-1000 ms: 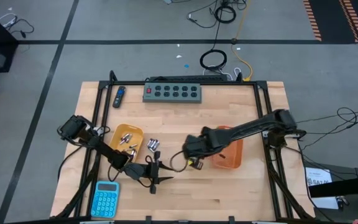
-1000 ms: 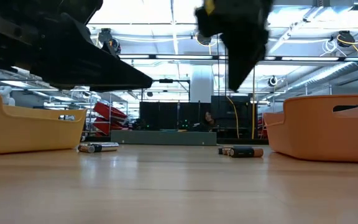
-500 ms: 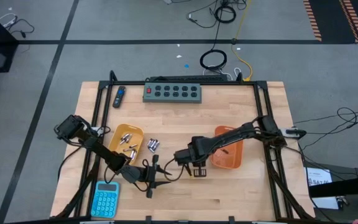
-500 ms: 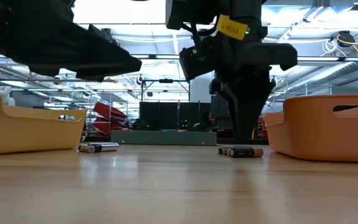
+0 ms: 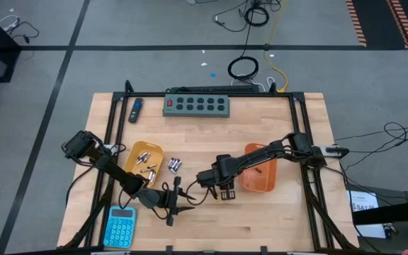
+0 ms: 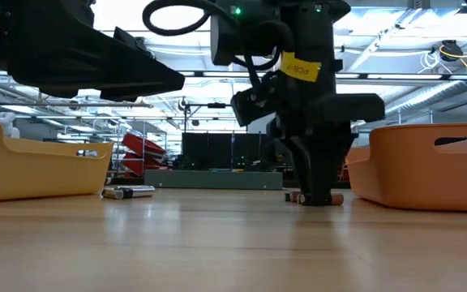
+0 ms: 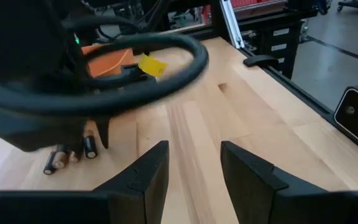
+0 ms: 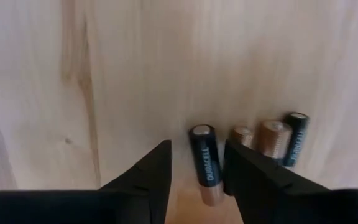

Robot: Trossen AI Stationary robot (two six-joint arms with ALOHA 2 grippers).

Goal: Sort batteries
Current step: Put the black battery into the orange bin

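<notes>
While the left gripper hangs over bare wood just in front of the yellow tray, its fingers spread apart and gripping nothing, the real action sits further along the table. Silvery batteries lie loose inside that yellow tray, and a small cluster of silvery cells rests on the wood just beside its right wall. Right of those, between the yellow tray and the orange bin, the right gripper is lowered close to the tabletop over a short row of dark batteries. In the right wrist view, one dark, copper-ended battery lies lengthwise in the gap between the two parted fingers; whether either pad touches it cannot be told. Three more cells lie side by side just beyond the far finger, touching one another. In the low view, the gripper's tips come down right at the dark batteries, which lie on the wood just beside the orange bin's wall.
</notes>
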